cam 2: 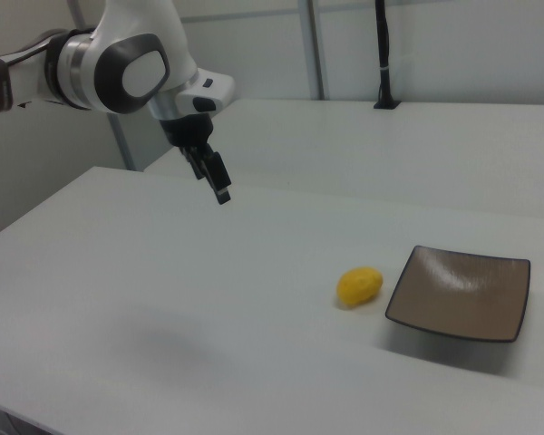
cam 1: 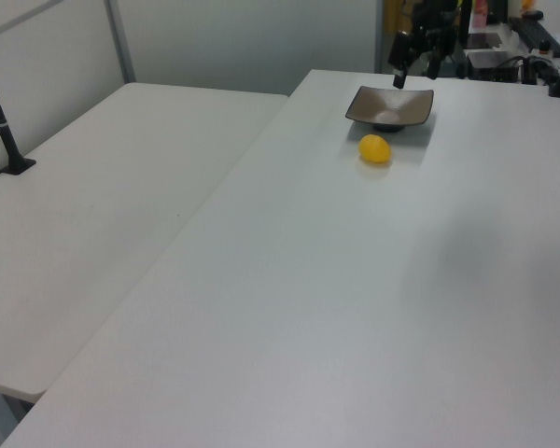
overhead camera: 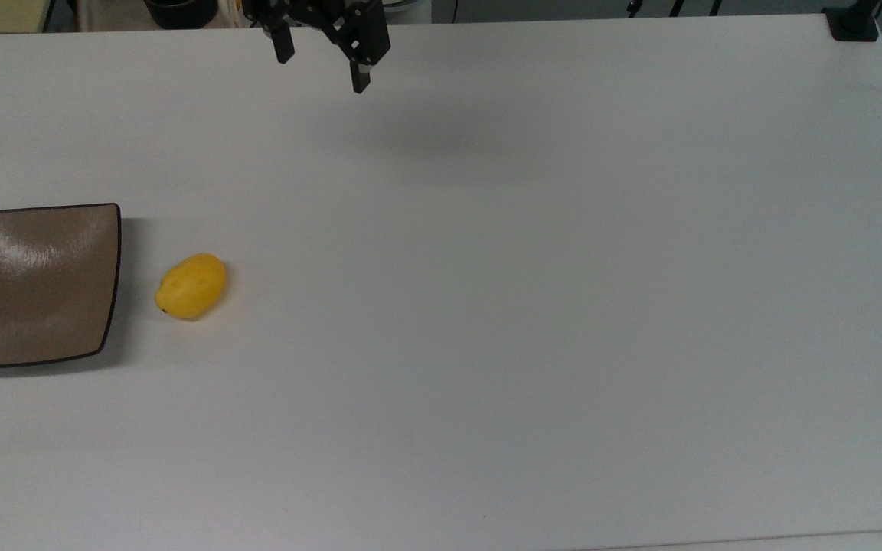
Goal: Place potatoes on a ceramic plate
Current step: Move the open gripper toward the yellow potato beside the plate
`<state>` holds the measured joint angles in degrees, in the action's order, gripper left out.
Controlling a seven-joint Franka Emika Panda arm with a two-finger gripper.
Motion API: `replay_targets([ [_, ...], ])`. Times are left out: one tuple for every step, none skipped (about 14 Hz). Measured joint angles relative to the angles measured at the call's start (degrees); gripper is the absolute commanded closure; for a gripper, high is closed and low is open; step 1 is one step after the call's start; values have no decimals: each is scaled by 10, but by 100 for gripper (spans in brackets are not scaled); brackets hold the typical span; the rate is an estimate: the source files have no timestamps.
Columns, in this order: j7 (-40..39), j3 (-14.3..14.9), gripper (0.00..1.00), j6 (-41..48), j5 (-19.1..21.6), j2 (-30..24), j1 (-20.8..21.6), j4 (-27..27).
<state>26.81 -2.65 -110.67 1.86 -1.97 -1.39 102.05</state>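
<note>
The gripper (overhead camera: 322, 65) hangs in the air above the far edge of the table (overhead camera: 533, 306), its two dark fingers (overhead camera: 360, 76) spread wide with nothing between them. In the right view the gripper (cam 2: 214, 178) points down and slightly forward from the white arm (cam 2: 118, 68), well clear of the tabletop.

Outward from there, the potato (overhead camera: 191, 285) lies well apart from the gripper, lower and toward the top view's left, resting on its side on the bare table. Just beyond it, farther from the gripper again, sits the plate (overhead camera: 31, 285), near the potato but not touching it; a strip of table shows between them. In the right view the potato (cam 2: 359, 285) lies just beside the plate (cam 2: 461, 293), on the side nearer the gripper. In the left view the gripper (cam 1: 415, 67) hangs over the far side of the plate (cam 1: 390, 105), with the potato (cam 1: 374, 148) on the plate's near side.

The potato looks smooth, rounded and small, so it is probably light, and its sheen suggests it may slip or roll under a careless pinch. Across its narrow middle, with the fingers square to its long axis, seems the surest hold. The plate looks glossy and shallow, so the potato might roll once set down; a low, gentle release near the centre seems wise
</note>
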Motion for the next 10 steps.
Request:
replay_targets([
  [11, 0, 0, -15, 0, 0, -5, 1],
  [17, 0, 0, -30, 0, 0, -9, 2],
  [19, 0, 0, -44, 0, 1, -13, 4],
  [20, 1, 0, -64, 0, 3, -20, 6],
  [20, 1, 0, -74, 0, 6, -25, 7],
  [20, 1, 0, -82, -2, 12, -33, 8],
  [20, 1, 0, -90, -9, 19, -40, 9],
  [20, 2, 0, -102, -14, 29, -47, 9],
  [20, 2, 0, -112, -17, 37, -53, 9],
  [20, 2, 0, -129, -26, 52, -62, 9],
])
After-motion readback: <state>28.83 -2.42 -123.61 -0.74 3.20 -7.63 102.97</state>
